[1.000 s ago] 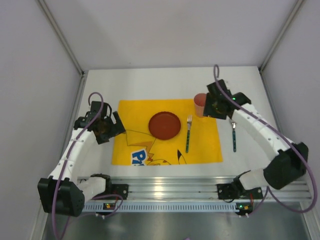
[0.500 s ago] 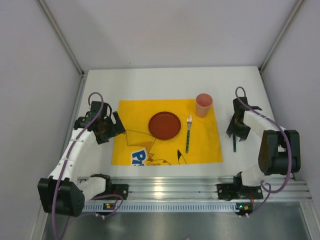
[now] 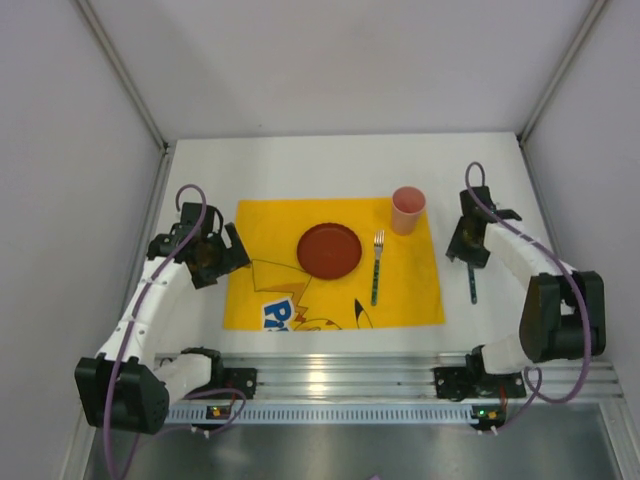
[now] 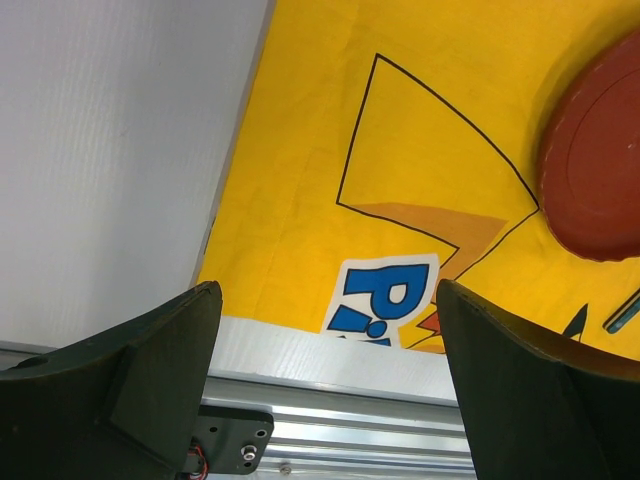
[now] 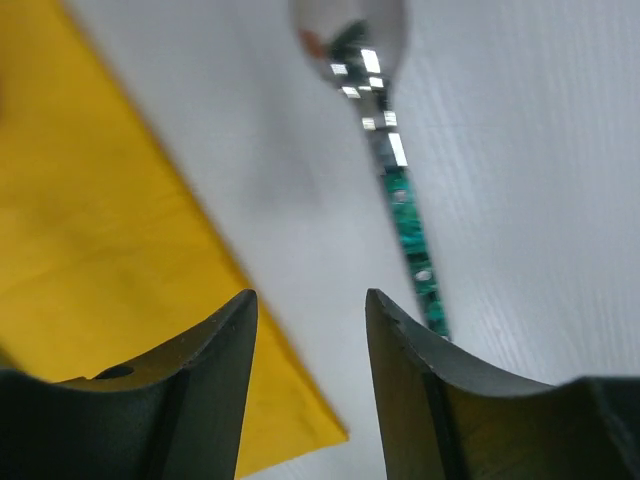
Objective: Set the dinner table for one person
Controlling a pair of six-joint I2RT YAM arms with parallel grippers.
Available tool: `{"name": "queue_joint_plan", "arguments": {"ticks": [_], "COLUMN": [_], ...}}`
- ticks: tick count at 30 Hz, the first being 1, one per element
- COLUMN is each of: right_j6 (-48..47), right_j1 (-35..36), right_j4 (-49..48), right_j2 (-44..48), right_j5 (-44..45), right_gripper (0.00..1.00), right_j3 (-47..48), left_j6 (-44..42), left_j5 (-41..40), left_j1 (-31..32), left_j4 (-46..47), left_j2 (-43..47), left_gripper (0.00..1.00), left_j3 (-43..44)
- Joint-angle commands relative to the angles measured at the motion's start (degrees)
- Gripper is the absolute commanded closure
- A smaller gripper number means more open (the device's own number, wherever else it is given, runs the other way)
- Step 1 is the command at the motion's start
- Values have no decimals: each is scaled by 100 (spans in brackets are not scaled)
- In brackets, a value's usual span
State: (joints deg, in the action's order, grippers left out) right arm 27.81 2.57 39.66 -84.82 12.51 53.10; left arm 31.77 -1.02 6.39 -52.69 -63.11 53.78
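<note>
The counter, a flat white slab, carries a yellow printed placemat. On the mat sit 1 round red plate, 1 fork to its right and 1 pink cup at the far right corner. The spoon, with polished bowl and green patterned handle, lies on bare counter just beside the mat. The right pincer hovers over it, jaws apart and empty, likely to relocate it. The left pincer hangs over the mat's left edge, jaws apart.
</note>
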Motion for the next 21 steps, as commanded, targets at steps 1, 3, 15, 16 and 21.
{"name": "queue_joint_plan", "arguments": {"ticks": [1,3,15,16,21], "right_j6": [408,601,1481,1508,1517], "right_j1": [1399,1754,3434,3504,3610], "right_j4": [287,541,271,253,262], "right_j2": [1001,994,-736,-843,-1422], "right_j5": [249,252,-390,-433,-355], "right_gripper": [52,49,58,58,59], "right_j3": [814,956,1105,1236,1545], "left_j6": [5,5,-22,-22,-22], "left_j5": [-109,-109,-83,-83,-83], "left_j1": [-24,-24,-24,-24,-24], "left_j4": [-5,21,39,22,-31], "left_j2": [97,62,97,106,194], "left_gripper": [6,6,6,6,6], "left_j3": [-8,-16,-25,-25,-17]}}
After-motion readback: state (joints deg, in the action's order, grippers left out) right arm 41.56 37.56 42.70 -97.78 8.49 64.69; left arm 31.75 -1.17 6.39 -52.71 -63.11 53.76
